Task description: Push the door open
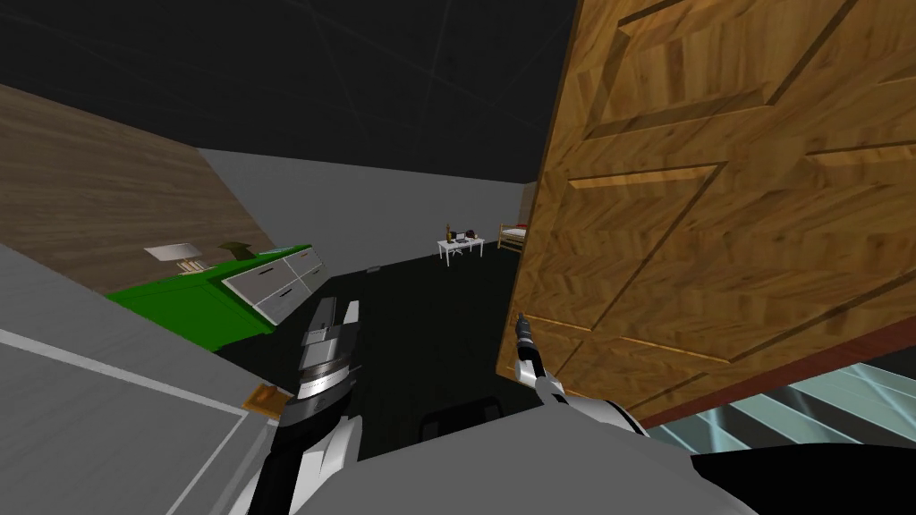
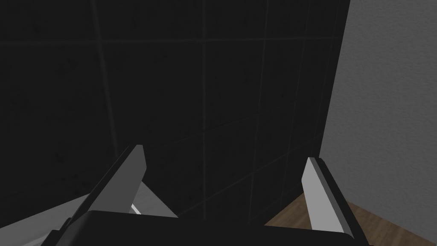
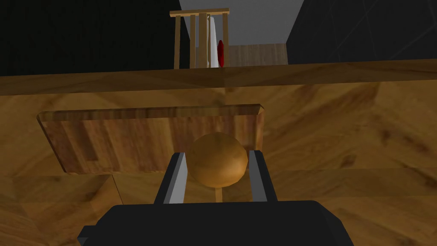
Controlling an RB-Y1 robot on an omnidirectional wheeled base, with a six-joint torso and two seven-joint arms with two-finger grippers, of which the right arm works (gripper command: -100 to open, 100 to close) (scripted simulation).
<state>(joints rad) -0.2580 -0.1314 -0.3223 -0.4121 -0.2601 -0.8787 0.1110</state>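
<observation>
Door (image 1: 716,206): golden-brown wood grain. Knob (image 3: 217,160): the same honey brown. Dresser (image 1: 179,304): bright green, with light grey drawer fronts. Floor (image 1: 420,304): near-black.

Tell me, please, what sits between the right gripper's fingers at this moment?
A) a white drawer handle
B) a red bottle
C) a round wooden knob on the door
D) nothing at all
C: in the right wrist view the right gripper has its two fingers pressed against opposite sides of the round wooden knob, which stands out from the wooden door.
</observation>
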